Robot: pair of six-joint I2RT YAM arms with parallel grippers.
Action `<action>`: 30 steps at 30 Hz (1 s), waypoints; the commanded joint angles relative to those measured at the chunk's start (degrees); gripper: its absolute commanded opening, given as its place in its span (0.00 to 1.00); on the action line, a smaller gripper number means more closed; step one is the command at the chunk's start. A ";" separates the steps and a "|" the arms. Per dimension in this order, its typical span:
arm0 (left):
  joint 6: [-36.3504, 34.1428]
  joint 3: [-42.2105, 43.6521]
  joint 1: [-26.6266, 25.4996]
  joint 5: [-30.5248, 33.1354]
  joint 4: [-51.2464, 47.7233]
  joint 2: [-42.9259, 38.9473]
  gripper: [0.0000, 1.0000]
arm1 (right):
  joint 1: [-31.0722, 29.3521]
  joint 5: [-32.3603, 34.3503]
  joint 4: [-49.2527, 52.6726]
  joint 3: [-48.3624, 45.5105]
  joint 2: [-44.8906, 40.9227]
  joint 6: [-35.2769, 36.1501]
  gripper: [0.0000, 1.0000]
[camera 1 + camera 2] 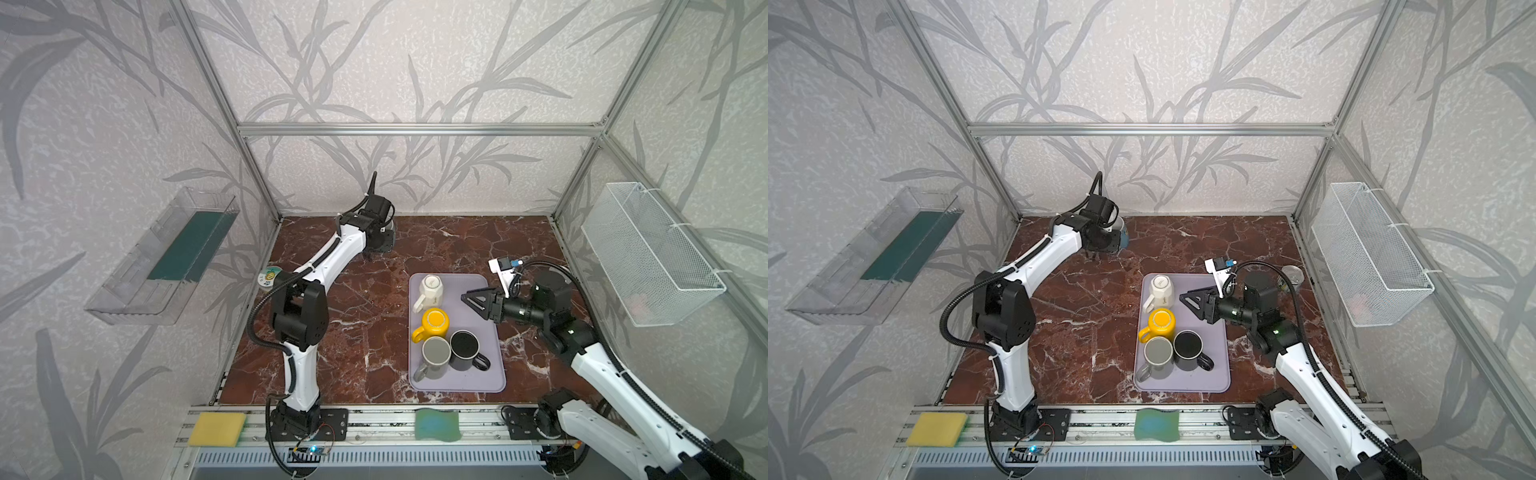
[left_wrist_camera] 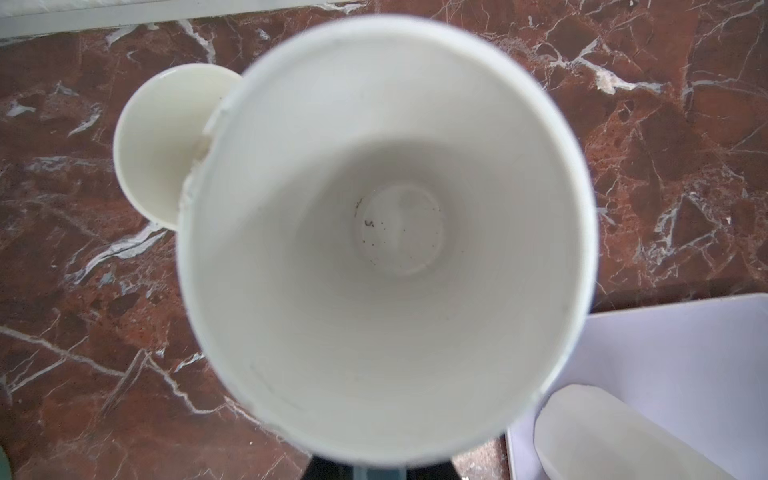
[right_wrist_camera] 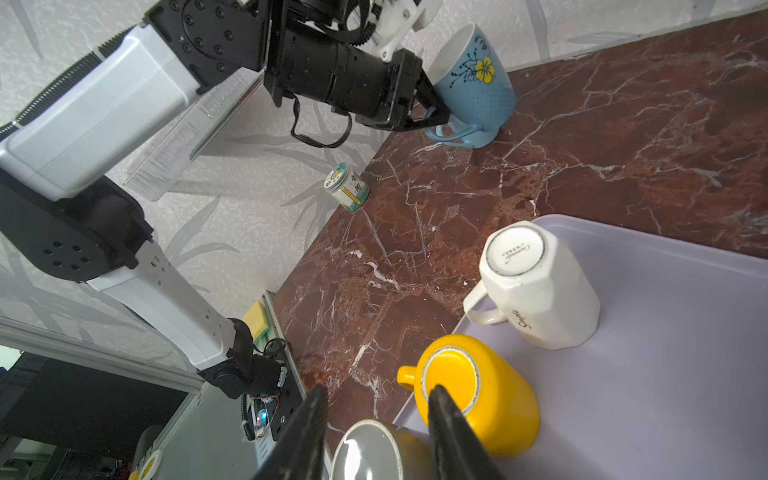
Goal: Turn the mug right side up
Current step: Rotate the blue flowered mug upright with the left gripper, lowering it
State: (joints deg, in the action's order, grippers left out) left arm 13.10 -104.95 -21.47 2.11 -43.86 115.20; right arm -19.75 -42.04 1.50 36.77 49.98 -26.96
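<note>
Six mugs are in view: a white mug (image 1: 432,288), a yellow mug (image 1: 435,322), a grey mug (image 1: 436,352), a black mug (image 1: 464,345), a blue mug (image 3: 478,95) and one more mug beside it. There is one lilac tray (image 1: 457,386). Two sponges: a yellow sponge (image 1: 218,429) and a green sponge (image 1: 436,424). Two robot arms, the left arm (image 1: 336,253) and the right arm (image 1: 611,374). One patterned jar (image 1: 269,276), one silvery tin (image 1: 1292,275), one clear wall bin (image 1: 124,291) and one wire basket (image 1: 648,249).
</note>
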 commanded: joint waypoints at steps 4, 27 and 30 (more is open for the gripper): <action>0.11 -7.67 -0.01 2.64 -2.30 4.06 0.00 | 0.32 -0.77 -0.49 -0.97 -1.59 0.19 0.41; 1.92 -26.41 -0.32 6.92 -12.48 19.25 0.00 | 0.32 -0.92 -1.50 -2.24 -3.46 -0.64 0.41; 2.28 -28.16 -0.50 7.27 -13.19 20.53 0.00 | 0.32 -0.94 -1.50 -2.27 -3.66 -0.64 0.41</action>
State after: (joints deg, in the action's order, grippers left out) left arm 14.26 -129.49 -21.61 7.46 -56.14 135.90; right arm -19.75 -42.06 1.56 34.74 47.29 -27.42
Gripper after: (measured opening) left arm 0.163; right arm 0.413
